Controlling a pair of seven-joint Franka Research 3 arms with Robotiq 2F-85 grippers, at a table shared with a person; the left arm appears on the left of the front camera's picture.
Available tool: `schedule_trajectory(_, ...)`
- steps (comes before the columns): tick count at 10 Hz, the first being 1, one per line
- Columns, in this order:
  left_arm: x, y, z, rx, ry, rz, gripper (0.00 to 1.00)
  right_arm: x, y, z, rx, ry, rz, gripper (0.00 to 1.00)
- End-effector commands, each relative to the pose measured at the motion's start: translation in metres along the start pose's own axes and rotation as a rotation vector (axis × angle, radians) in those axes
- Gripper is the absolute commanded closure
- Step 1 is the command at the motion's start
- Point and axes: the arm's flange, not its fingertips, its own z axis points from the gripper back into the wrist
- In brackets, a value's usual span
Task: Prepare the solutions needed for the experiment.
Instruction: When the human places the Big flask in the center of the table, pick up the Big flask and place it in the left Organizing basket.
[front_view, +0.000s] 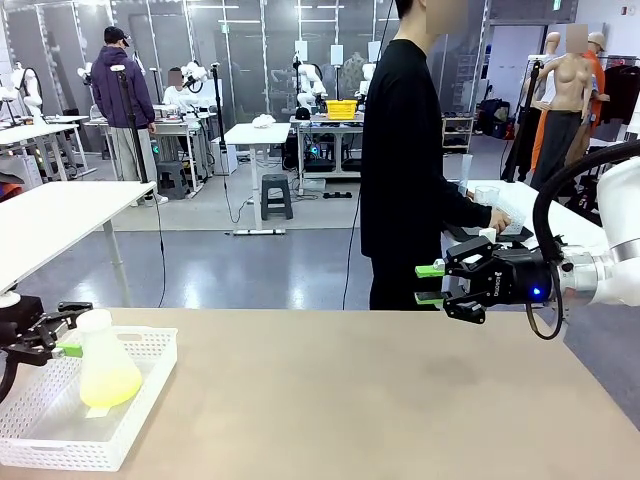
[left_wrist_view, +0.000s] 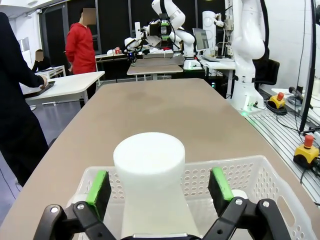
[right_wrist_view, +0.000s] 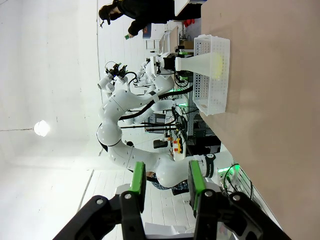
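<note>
A frosted white conical flask (front_view: 100, 355) stands in a white perforated basket (front_view: 130, 440) at the table's left front. The solutions (front_view: 108, 385), a shallow pale yellow-green liquid, lie in its base. My left gripper (front_view: 72, 328) is open with its green pads on either side of the flask's neck (left_wrist_view: 149, 170), and a gap shows on each side. My right gripper (front_view: 430, 284) hovers above the table's far right edge, its jaws partly apart with nothing between them. In the right wrist view the right gripper (right_wrist_view: 166, 177) looks along the table toward the flask (right_wrist_view: 200, 62).
A person in black (front_view: 405, 160) stands beyond the far edge, hands on a neighbouring white table (front_view: 520, 205). The brown tabletop (front_view: 380, 400) stretches bare between the basket and my right arm. The basket's rim (left_wrist_view: 260, 165) rises just past my left fingers.
</note>
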Motion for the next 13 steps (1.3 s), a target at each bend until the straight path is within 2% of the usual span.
schedule_trajectory(1, 0.009, -0.004, 0.023, 0.034, -0.001, 0.004, 0.0, -0.002, 0.001, 0.0, -0.001, 0.004, 0.003, 0.55)
schedule_trajectory(3, 0.016, -0.016, 0.049, 0.08, -0.013, 0.017, 0.0, -0.002, 0.001, 0.0, -0.001, 0.004, 0.003, 0.55)
schedule_trajectory(5, 0.036, -0.044, 0.05, 0.071, -0.107, 0.183, 0.0, -0.002, 0.001, 0.0, -0.001, 0.004, 0.003, 0.55)
schedule_trajectory(6, 0.052, -0.057, 0.045, 0.087, -0.098, 0.351, 0.0, -0.002, 0.001, 0.0, -0.001, 0.004, 0.003, 0.55)
schedule_trajectory(7, 0.071, -0.074, 0.038, 0.041, -0.093, 0.454, 0.0, -0.002, 0.001, 0.0, -0.001, 0.004, 0.003, 0.55)
schedule_trajectory(8, 0.087, -0.09, 0.033, 0.018, -0.133, 0.568, 0.0, -0.002, 0.001, 0.0, -0.001, 0.004, 0.003, 0.55)
schedule_trajectory(9, 0.096, -0.106, 0.027, 0.022, -0.087, 0.793, 0.0, -0.002, 0.001, 0.0, -0.001, 0.004, 0.003, 0.55)
schedule_trajectory(10, 0.103, -0.12, 0.019, 0.032, -0.041, 0.953, 0.0, -0.002, 0.001, 0.0, -0.001, 0.004, 0.003, 0.55)
schedule_trajectory(11, 0.114, -0.127, 0.014, -0.009, -0.057, 1.054, 0.0, -0.002, 0.001, 0.0, -0.001, 0.004, 0.003, 0.55)
schedule_trajectory(12, 0.123, -0.128, 0.011, -0.076, -0.104, 1.237, 0.0, -0.002, 0.001, 0.0, -0.001, 0.004, 0.003, 0.55)
schedule_trajectory(13, 0.12, -0.124, 0.008, -0.085, -0.104, 1.329, 0.0, -0.002, 0.001, 0.0, -0.001, 0.004, 0.003, 0.55)
